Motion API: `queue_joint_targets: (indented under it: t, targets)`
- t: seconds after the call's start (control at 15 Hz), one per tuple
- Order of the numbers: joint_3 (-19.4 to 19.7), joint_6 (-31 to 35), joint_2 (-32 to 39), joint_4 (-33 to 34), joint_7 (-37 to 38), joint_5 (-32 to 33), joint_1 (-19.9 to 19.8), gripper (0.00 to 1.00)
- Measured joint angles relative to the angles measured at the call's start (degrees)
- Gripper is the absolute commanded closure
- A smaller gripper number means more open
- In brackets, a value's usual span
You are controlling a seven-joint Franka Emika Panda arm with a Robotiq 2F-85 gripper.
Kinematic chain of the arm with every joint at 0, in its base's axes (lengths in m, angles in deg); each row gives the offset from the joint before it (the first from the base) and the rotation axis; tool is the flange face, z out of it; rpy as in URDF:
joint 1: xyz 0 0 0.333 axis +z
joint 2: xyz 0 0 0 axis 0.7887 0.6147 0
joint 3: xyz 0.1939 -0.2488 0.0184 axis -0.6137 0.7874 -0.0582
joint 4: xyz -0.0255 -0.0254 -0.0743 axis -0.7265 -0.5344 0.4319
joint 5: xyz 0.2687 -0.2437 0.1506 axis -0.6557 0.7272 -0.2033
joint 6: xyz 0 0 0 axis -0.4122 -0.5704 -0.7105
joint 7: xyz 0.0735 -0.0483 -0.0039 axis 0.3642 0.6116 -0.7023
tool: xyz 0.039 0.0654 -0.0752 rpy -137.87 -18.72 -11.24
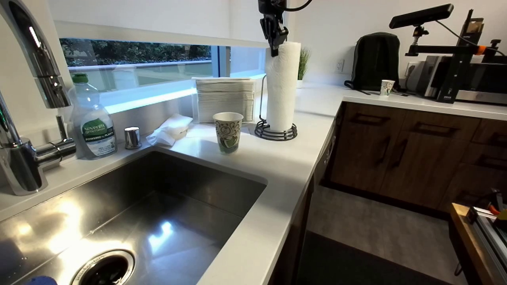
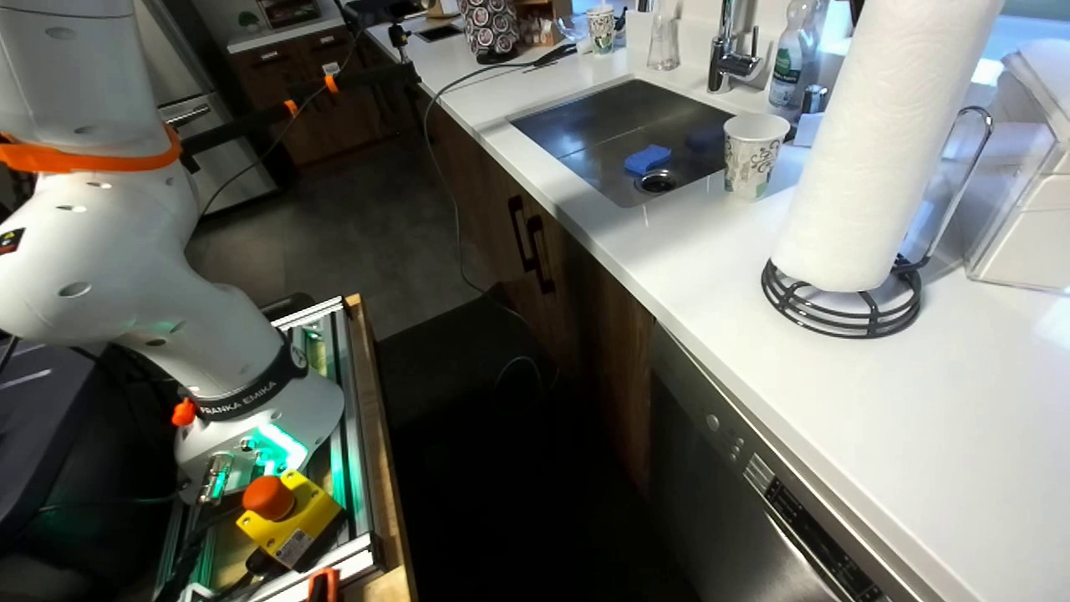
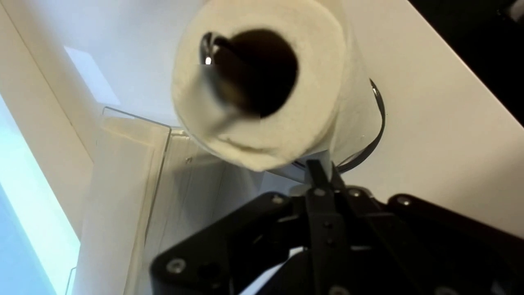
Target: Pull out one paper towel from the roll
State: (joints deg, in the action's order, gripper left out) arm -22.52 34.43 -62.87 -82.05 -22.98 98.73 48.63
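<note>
The roll point(image 1: 282, 95) is a tall white cylinder on a dark wire holder point(image 1: 276, 133). It leans slightly in an exterior view and also shows in an exterior view point(image 2: 886, 150). In the wrist view the roll's top point(image 3: 319, 69) is seen from above, with the metal rod off-centre in its dark hole. My gripper point(image 1: 274, 51) points down beside the roll's upper end. In the wrist view the gripper's fingers point(image 3: 326, 169) are closed together on the loose edge of the paper towel point(image 3: 326, 157), which runs from the roll's side. The gripper is out of view in an exterior view.
A patterned paper cup point(image 1: 228, 132) stands near the roll, by the sink point(image 1: 222, 174). A clear container of stacked white paper point(image 1: 225, 99) stands behind it, by the window. A soap bottle point(image 1: 95, 118) and crumpled paper point(image 1: 169, 130) are near the faucet. The counter edge point(image 2: 585, 242) runs beside the roll.
</note>
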Motion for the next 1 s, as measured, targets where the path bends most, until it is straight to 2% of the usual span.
queue_joint_targets:
  t: [0.33, 0.67, 1.0]
  targets:
    - [-1.49, -0.41, -1.27, -2.01, 0.00, -0.35, 0.97, 1.00]
    - [-3.31, -0.41, -3.39, -6.69, 0.04, -1.44, 1.83, 1.00]
    - [-3.52, 1.35, -4.42, -11.80, 0.05, -3.31, 1.63, 1.00]
